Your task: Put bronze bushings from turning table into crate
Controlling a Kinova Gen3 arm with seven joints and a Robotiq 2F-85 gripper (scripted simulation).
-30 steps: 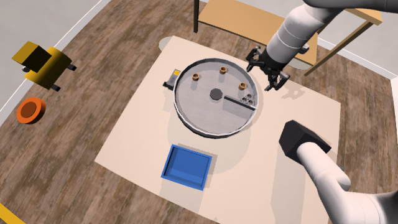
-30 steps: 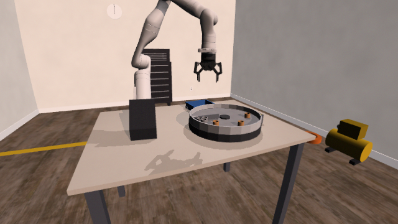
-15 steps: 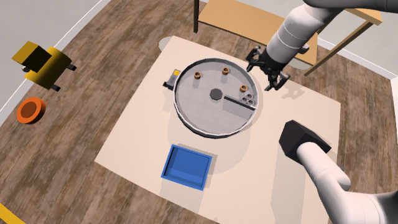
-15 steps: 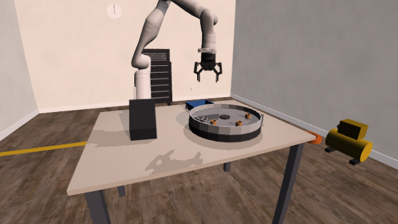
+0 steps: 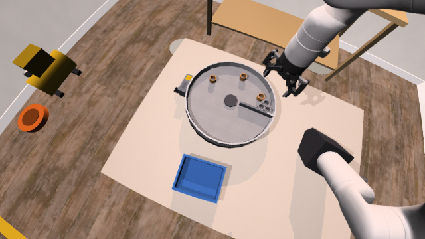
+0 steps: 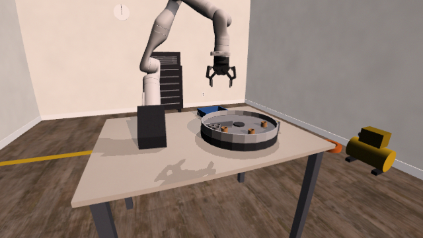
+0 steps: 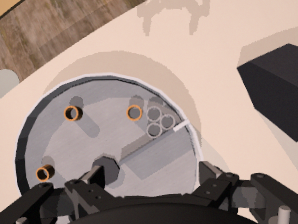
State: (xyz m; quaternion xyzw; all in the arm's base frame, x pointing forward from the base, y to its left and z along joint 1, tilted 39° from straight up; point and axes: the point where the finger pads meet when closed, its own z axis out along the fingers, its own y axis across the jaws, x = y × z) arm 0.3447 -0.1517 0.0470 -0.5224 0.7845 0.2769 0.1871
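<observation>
At the upper right of the top view, the gripper (image 5: 281, 83) (image 6: 221, 84) (image 7: 151, 174) hangs with fingers spread, holding nothing. Beside it, the round turning table (image 5: 190, 111) (image 6: 239, 141) (image 7: 21, 159) contains three bronze bushings and clustered steel bushings (image 5: 264, 105) (image 6: 215, 127) (image 7: 154, 131). At lower center, the blue crate (image 5: 199, 179) (image 6: 211, 110) is empty.

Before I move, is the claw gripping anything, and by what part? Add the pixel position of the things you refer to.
Nothing is held; the claw (image 5: 276, 87) (image 6: 221, 85) (image 7: 151, 174) is open, with no bushing between its fingers.
</observation>
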